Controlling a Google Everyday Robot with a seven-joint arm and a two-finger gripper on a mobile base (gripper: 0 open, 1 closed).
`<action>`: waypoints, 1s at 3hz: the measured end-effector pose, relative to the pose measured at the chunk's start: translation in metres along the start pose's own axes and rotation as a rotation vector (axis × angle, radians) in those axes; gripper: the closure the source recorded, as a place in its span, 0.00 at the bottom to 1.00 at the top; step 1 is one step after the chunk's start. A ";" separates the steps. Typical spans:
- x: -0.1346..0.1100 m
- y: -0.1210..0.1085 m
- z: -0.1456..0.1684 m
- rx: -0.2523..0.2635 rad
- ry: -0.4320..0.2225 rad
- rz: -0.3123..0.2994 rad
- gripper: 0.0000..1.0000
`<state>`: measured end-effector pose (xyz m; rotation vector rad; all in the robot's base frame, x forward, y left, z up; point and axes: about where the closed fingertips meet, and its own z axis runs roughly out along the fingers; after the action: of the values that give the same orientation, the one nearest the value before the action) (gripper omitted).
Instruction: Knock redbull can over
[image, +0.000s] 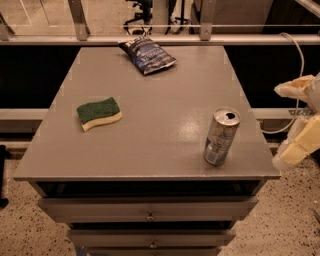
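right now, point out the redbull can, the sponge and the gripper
redbull can (221, 139), camera view, printed side
sponge (97, 109), camera view, green top
gripper (284, 125), camera view, gap between open jaws, right of table (170, 125)

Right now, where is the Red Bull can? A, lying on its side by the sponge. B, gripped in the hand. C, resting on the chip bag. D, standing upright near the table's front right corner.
D: the redbull can stands upright near the front right corner of the table, apart from the sponge and the chip bag. The hand hangs open off the table's right edge, not touching the can.
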<state>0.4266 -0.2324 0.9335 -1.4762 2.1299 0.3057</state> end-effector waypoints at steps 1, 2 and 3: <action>-0.020 0.012 0.030 -0.026 -0.191 -0.037 0.00; -0.037 0.009 0.049 0.006 -0.308 -0.092 0.00; -0.038 -0.005 0.062 0.046 -0.386 -0.116 0.00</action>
<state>0.4592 -0.1751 0.9024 -1.3797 1.7285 0.4546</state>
